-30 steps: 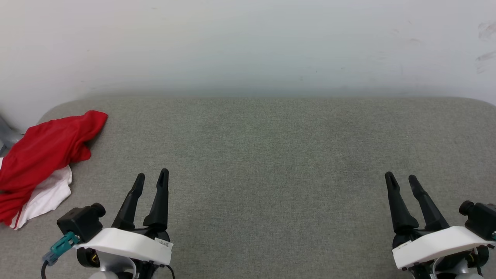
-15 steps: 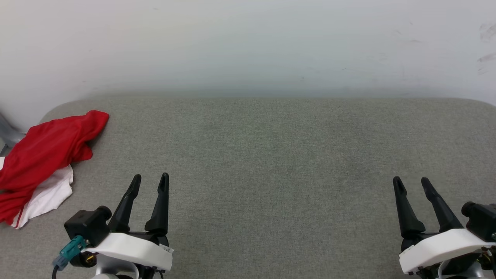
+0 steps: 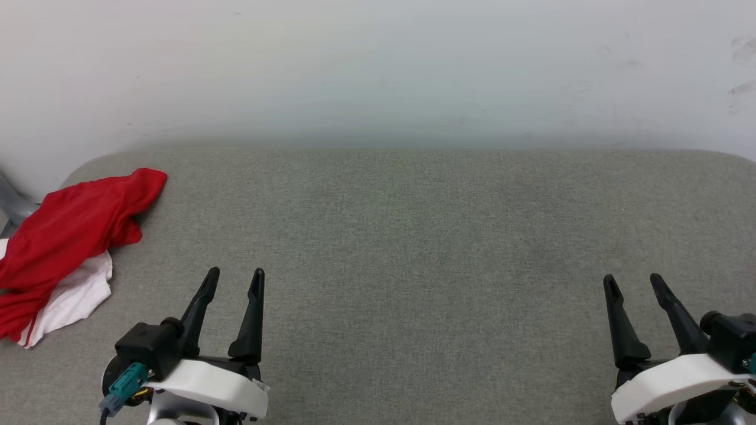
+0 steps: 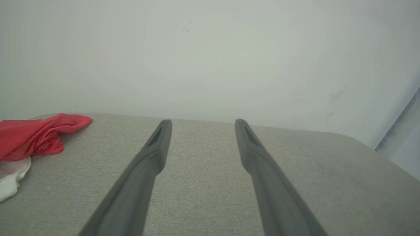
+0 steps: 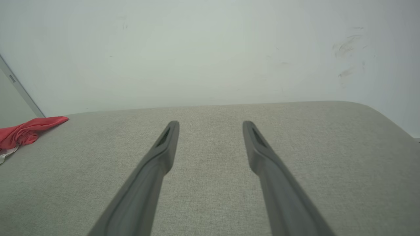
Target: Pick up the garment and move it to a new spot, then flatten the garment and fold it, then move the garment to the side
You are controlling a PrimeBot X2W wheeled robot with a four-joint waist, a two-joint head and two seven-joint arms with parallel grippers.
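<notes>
My left claw (image 3: pixel 236 272) and right claw (image 3: pixel 632 278) both stood with fingers apart and nothing between them. They were held above the near edge of the bench (image 3: pixel 413 236), one toward its left end and one toward its right.

The shirt (image 3: pixel 71 224) lay crumpled at the bench's far left corner, red on top, with a white part (image 3: pixel 74 298) spilling out toward the bench's near edge. It was well apart from both claws, though nearer the left one. My head view cut the heap off, so I could not tell whether it hung over the bench's left side.

I judged the first pick-up had not yet begun. To do it well, I thought the left claw should swing toward the bench's left end and come down on a raised red fold. It should pinch cloth only, not the bench's grey cover. The lift would have to be high enough for the trailing white part to clear before the carry to the bench's middle. The right claw could wait there to take a second edge. No lettering showed, so which face was up could not be settled before the shirt was spread out.

The shirt lay straight on the bench top, not in any basket or bin.
</notes>
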